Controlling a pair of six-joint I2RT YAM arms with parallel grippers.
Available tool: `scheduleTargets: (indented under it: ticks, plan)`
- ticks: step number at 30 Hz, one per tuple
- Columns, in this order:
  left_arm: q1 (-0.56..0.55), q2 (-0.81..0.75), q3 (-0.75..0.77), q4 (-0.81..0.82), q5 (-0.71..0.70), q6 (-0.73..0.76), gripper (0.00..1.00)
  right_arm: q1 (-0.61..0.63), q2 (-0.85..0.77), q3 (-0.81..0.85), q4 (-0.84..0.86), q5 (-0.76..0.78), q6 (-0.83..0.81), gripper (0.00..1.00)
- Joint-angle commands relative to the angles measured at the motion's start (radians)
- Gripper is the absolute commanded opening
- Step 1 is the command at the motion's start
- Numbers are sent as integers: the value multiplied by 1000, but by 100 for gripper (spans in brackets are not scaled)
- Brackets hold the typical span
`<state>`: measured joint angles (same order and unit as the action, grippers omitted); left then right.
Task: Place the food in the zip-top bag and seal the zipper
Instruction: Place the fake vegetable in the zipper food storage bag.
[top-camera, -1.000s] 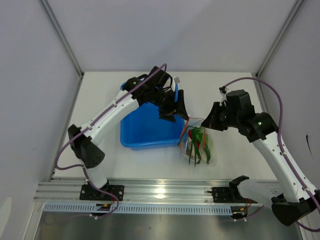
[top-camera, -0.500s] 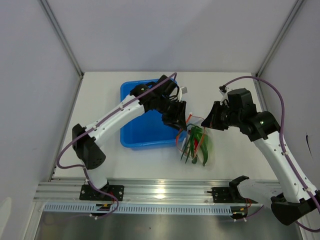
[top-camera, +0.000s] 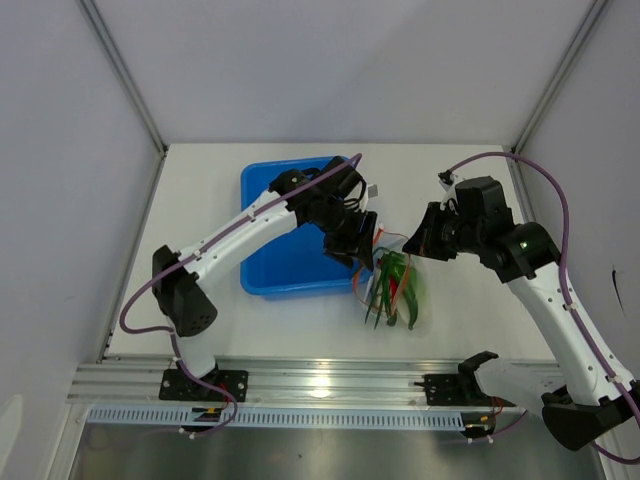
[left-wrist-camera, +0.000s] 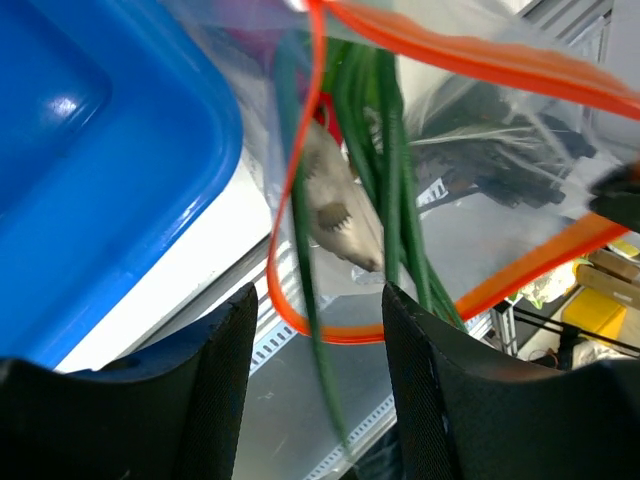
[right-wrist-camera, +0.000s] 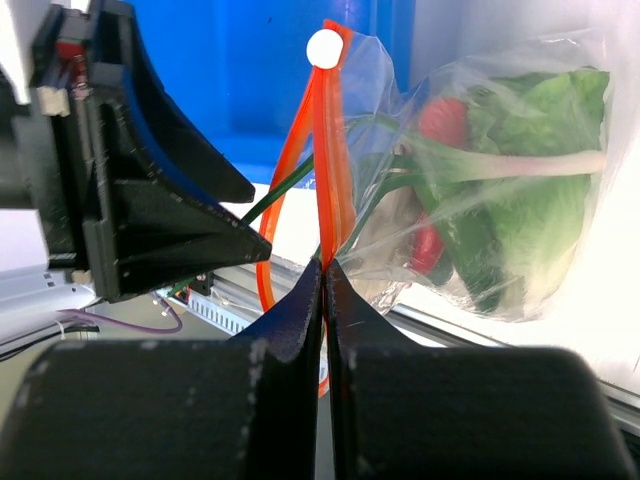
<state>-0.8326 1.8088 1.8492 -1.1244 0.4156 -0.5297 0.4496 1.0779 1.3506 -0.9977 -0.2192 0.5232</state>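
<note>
The zip-top bag (top-camera: 398, 287) hangs at the table's front, right of the blue bin. It holds the food: a pale cabbage head (right-wrist-camera: 540, 210), a red chili (right-wrist-camera: 440, 120), a whitish stalk (right-wrist-camera: 520, 165) and dark green pods (left-wrist-camera: 385, 150). My right gripper (top-camera: 416, 246) is shut on the orange-red zipper (right-wrist-camera: 326, 150) at one end of the mouth (right-wrist-camera: 325, 268). The mouth gapes in a loop (left-wrist-camera: 290, 200). My left gripper (top-camera: 362, 246) is open and empty right at the mouth, with the zipper loop and a long green onion leaf seen between its fingers (left-wrist-camera: 215, 390).
The blue bin (top-camera: 290, 255) stands just left of the bag, under my left arm; its rim also shows in the left wrist view (left-wrist-camera: 200, 200). The aluminium rail (top-camera: 330, 380) runs along the near table edge. White walls enclose the table.
My left gripper has moved from above the bin's far right corner forward and down to the bag's mouth. The right gripper has kept its hold; the bag has barely shifted.
</note>
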Motion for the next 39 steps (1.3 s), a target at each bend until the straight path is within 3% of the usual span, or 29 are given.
scheduleTargets:
  ticks: [1, 12, 23, 39]
  plan:
    - [-22, -17, 73, -11, -37, 33, 55, -5, -19, 25, 48, -22, 4, 0]
    - [-34, -22, 73, -12, -38, 25, 52, -3, -15, 19, 59, -28, 6, 0]
    - [-54, 1, 122, -26, -20, 43, 32, -5, -15, 18, 59, -25, 9, 0]
    - [-59, 73, 150, -41, 60, 59, 37, -2, -12, 21, 62, -23, 17, 0]
